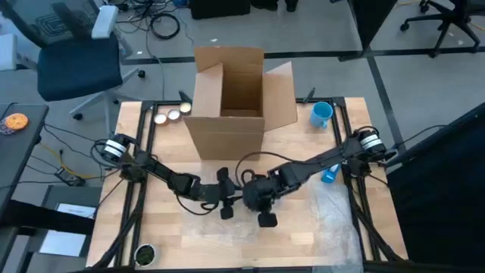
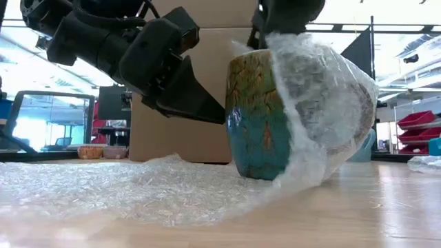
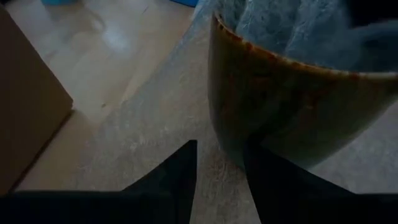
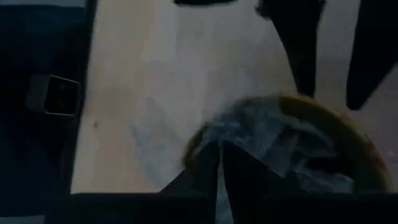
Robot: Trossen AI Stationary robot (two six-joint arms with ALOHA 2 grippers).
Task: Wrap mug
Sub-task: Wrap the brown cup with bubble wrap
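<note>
Mug [image 2: 265, 114], half-wrapped, between narrow left tool [image 3: 221, 171] and right tool [image 4: 219, 163], seemingly pinching bubble wrap [image 2: 324, 103].

Left gripper [image 3: 221, 171] close against mug [image 3: 292, 106], its two dark fingers [image 3: 168, 180] parted by a narrow gap, one tip touching the mug's wall. Bubble wrap [image 3: 155, 118] under the mug, more stuffed inside. Cardboard box [image 3: 28, 106] to one side. Wooden table [image 3: 118, 43] beyond.

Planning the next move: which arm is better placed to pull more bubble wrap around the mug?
Probably left: its open left gripper is free beside the mug, while the right gripper pinches bubble wrap at the rim.
</note>
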